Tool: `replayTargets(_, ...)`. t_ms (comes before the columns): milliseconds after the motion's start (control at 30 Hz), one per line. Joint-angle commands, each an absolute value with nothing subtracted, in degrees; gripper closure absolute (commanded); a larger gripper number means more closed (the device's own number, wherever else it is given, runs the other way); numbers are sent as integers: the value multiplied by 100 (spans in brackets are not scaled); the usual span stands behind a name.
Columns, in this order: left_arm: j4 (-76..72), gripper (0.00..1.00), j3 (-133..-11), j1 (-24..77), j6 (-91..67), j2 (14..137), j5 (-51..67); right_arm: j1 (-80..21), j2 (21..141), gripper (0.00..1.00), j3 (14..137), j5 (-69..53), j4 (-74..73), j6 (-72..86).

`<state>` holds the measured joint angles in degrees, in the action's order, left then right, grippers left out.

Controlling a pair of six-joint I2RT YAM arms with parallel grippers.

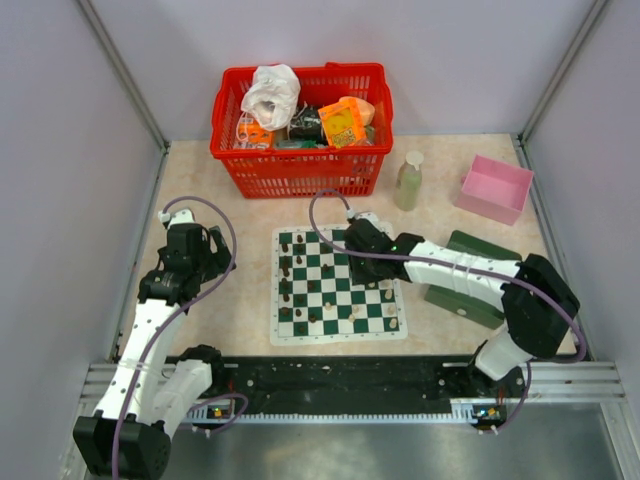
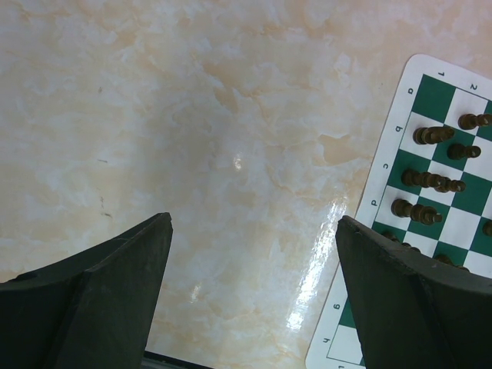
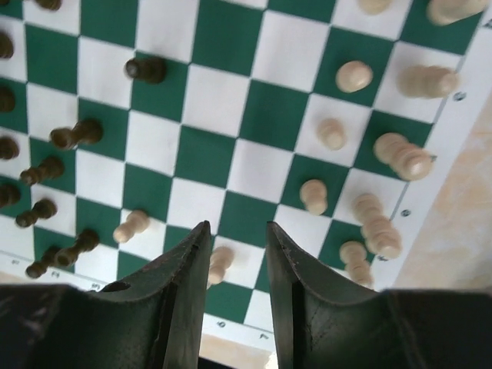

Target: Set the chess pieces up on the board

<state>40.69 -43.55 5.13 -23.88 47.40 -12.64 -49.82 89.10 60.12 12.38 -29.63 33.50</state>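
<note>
The left gripper (image 2: 254, 223) hangs wide open over the table (image 2: 192, 115); the board (image 2: 393, 146) lies to its right, its border marked a, b, c, d. The right gripper (image 3: 237, 231), jaws narrowly apart and empty, hovers above a cream piece (image 3: 219, 265). Probably this piece is the step in hand; next it needs lowering and closing. No brand is readable.

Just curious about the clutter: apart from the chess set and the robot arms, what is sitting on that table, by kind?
red basket: 1
bottle: 1
boxes: 2 (pink box, dark green box)
Total: 4
</note>
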Motion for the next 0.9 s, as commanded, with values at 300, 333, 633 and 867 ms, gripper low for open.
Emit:
replayTargets(300, 3850, 7, -4333, 510, -2356, 4641, -1213, -5730, 9035, 64, 5695, 888, -2909, 4263)
replayTargets(333, 3850, 7, -4333, 518, -2355, 4649, -1213, -5730, 9035, 64, 5695, 888, -2900, 4254)
replayTargets(633, 3858, 7, -4333, 519, -2364, 4623, -1230, -5731, 9158, 64, 5704, 844, -3006, 4306)
replayTargets(867, 3858, 7, -4333, 519, -2373, 4632, -1239, -5739, 9281, 65, 5783, 817, -3146, 4315)
